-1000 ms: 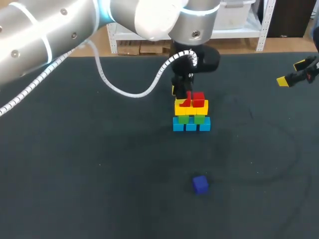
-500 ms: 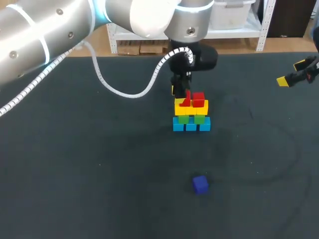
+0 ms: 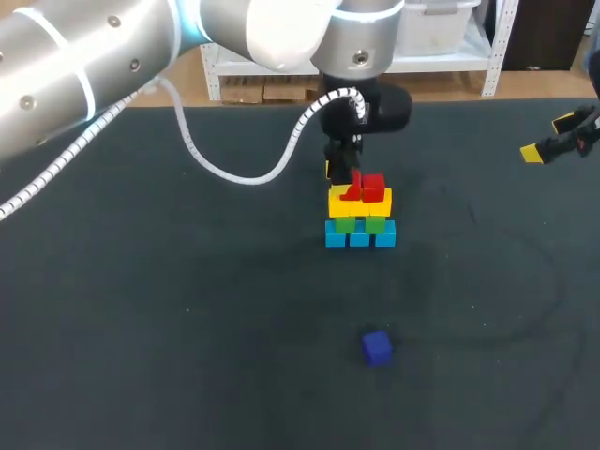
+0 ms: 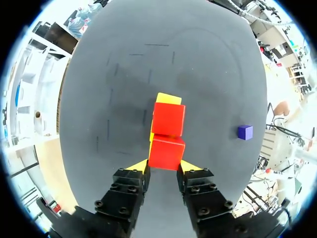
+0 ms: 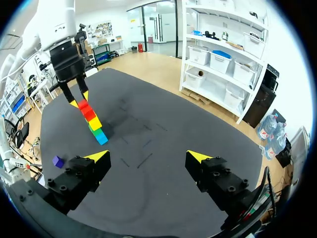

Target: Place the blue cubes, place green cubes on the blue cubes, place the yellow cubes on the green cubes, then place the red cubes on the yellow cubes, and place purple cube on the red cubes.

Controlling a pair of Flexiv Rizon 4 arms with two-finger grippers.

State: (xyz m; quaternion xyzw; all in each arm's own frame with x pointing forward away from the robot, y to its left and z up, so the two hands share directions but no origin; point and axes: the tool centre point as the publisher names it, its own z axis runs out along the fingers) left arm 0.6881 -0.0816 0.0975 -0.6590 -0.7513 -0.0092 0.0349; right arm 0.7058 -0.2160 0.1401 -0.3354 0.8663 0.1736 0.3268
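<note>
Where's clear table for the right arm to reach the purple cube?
Bare mat between right gripper and cube stack, and all round the purple cube. Crowded only at the stack, where the left gripper grips a red cube.

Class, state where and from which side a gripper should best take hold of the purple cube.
Probably best: grip the purple cube on two opposite side faces, coming straight down from above. It sits flat and alone on the table, so all its sides are free, and a side grip leaves its underside clear for stacking.
</note>
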